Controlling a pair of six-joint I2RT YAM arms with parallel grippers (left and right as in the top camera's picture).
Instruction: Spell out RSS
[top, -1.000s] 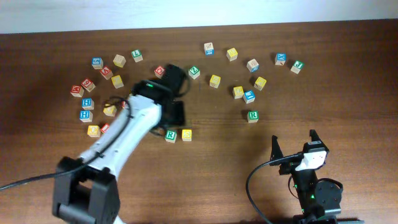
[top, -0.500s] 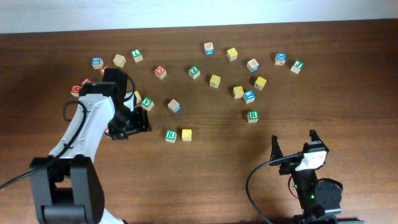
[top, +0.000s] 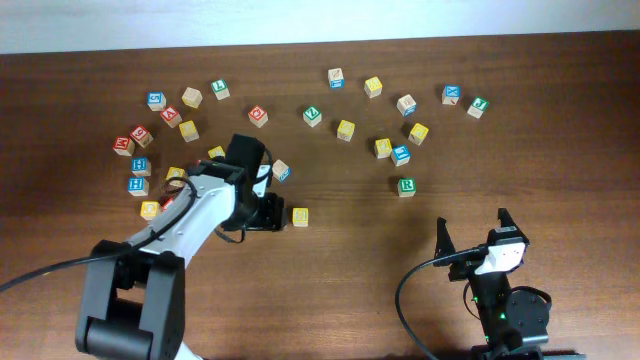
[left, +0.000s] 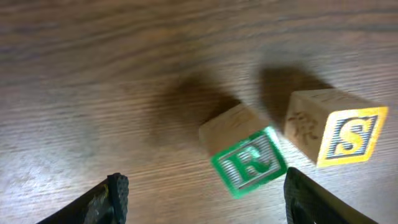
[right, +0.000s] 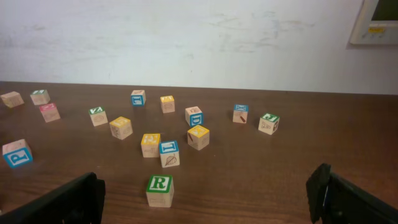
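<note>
In the left wrist view a cube with a green-framed green R (left: 249, 163) lies tilted on the table. It touches or almost touches a cube with a yellow-framed S (left: 342, 134) to its right. My left gripper (left: 208, 202) is open, and the R cube sits between its fingers, close to the right finger. Overhead, the left gripper (top: 268, 213) hides that R cube; the S cube (top: 300, 216) shows just right of it. Another green R cube (top: 406, 186) stands farther right and also shows in the right wrist view (right: 160, 190). My right gripper (top: 475, 240) is open and empty. I cannot pick out a second S cube.
Many other letter cubes lie scattered across the far half of the table: a cluster at the left (top: 140, 165), one with a blue face by the left arm (top: 281, 170), and a group at the right (top: 400, 154). The right wrist view shows several of them (right: 196, 116).
Half a second ago the left gripper was out at the left beside the cube cluster. It has swung back right and now sits over the R cube, hiding it overhead. The right arm is still.
</note>
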